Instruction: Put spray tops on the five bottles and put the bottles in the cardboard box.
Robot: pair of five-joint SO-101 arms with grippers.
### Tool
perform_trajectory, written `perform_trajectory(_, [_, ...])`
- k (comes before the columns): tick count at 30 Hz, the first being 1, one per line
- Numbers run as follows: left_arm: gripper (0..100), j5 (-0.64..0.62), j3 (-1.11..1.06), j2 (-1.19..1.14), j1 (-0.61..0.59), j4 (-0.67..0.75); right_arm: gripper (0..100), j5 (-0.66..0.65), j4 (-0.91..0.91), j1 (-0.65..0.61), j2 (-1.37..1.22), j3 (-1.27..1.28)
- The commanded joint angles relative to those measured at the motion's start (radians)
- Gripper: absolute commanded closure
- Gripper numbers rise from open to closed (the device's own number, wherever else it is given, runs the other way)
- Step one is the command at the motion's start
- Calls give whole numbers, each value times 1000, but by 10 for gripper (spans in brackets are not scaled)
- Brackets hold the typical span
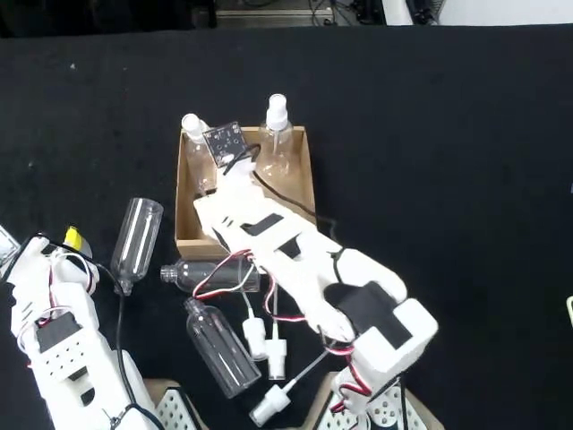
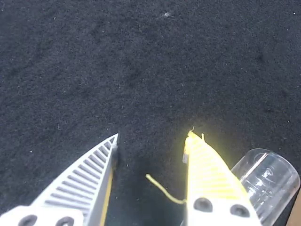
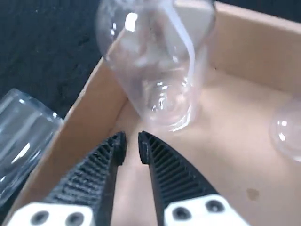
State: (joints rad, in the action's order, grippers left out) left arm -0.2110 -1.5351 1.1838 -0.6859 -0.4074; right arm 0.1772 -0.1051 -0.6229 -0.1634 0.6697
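I am looking down on the black table (image 1: pixel 466 179). My right arm (image 1: pixel 295 260) comes in from 5 o'clock and ends over the cardboard box (image 1: pixel 190 242) in the middle. My left arm (image 1: pixel 54 349) sits low at 8 o'clock. Two bottles with spray tops on stand in the box, one in the 11 o'clock corner (image 1: pixel 197 161) and one near the 1 o'clock corner (image 1: pixel 276 148). Three bare bottles lie on the table outside the box: one at 9 o'clock from it (image 1: pixel 137 233), one just under its near wall (image 1: pixel 210 273), and one lower down at 6 o'clock (image 1: pixel 219 349). Three loose spray tops (image 1: pixel 276 356) lie just beside that lowest bottle, on its 3 o'clock side. The right gripper (image 3: pixel 131 141) hangs inside the box with its fingers almost together, just a thin gap, holding nothing. The left gripper (image 2: pixel 153 136) is half open over the table and holds nothing.
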Motion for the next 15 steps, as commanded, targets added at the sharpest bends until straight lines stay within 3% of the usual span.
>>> perform_trajectory(1, [802, -3, 47, 12, -5, 21, 988, 0, -18, 51, 93, -64])
perform_trajectory(15, [802, -2, 47, 12, -5, 21, 988, 0, 38, 64, -59, -166])
